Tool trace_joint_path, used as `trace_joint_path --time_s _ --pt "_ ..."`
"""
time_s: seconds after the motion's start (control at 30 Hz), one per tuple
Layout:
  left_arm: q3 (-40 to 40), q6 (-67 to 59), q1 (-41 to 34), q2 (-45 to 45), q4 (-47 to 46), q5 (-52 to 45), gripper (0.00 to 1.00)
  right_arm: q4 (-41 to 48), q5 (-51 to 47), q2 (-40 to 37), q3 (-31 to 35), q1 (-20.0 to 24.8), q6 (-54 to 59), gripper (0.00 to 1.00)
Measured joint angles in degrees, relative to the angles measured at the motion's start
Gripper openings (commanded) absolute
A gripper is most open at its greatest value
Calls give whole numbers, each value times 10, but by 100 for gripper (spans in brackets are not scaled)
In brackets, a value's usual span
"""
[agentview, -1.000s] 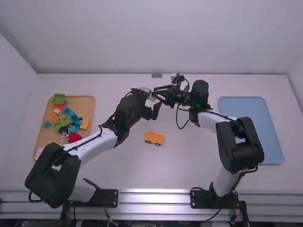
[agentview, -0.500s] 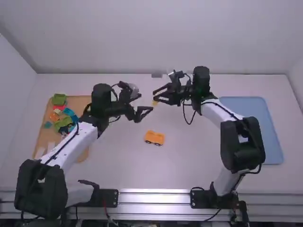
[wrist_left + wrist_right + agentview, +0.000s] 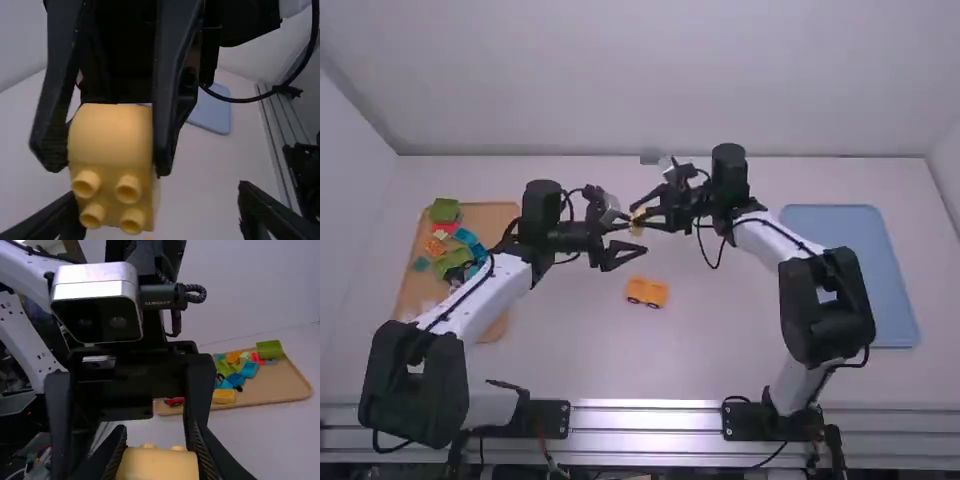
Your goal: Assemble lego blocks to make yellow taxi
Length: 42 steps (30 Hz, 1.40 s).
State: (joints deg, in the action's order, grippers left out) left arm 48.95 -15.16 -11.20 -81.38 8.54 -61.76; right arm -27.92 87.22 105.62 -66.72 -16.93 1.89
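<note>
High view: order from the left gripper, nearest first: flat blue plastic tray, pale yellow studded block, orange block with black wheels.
1. Pale yellow studded block: right by the left gripper, held in the right gripper.
2. Orange block with black wheels: mid-table.
3. Flat blue plastic tray: far right.

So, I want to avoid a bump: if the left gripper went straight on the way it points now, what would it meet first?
Most likely the yellow block held in the right gripper, though the gap ahead is hard to judge.
</note>
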Motion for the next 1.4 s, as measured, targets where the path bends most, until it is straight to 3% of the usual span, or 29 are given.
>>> trace_joint_path --time_s 0.07,0.23,0.4,0.6,0.63,0.67,0.73,0.8,0.9,1.0,1.07,1.2,1.27,1.4 --pt "0 0 0 0 8 -1 63 0 7 0 0 0 3 19" --pt "0 7 0 0 39 -2 58 2 14 0 0 1 6 19" --pt "0 17 1 0 45 9 35 3 22 0 0 0 7 19" --pt "0 26 3 -2 53 10 18 0 22 0 0 0 15 19" --pt "0 27 5 -4 57 5 18 -1 22 0 0 0 15 25" --pt "0 27 5 -5 58 3 17 -1 22 0 0 0 14 36" --pt "0 26 5 -7 59 -7 15 -2 18 0 0 0 13 73" --pt "0 23 3 -7 55 -22 14 -16 14 0 0 1 9 99" --pt "0 23 1 -7 35 -25 12 -89 -8 0 0 6 -35 99" --pt "0 43 1 -7 -17 39 12 -217 -57 0 -1 33 -123 99" --pt "0 60 1 -7 -39 90 9 -237 -80 -4 -1 57 -160 99" --pt "6 97 1 -7 -110 206 4 -119 -159 -39 -1 129 -193 99" --pt "25 108 -3 -7 -163 254 2 7 -241 -74 -1 156 -170 99" --pt "96 117 -26 -7 -249 348 4 213 -408 -151 -1 152 -102 99"
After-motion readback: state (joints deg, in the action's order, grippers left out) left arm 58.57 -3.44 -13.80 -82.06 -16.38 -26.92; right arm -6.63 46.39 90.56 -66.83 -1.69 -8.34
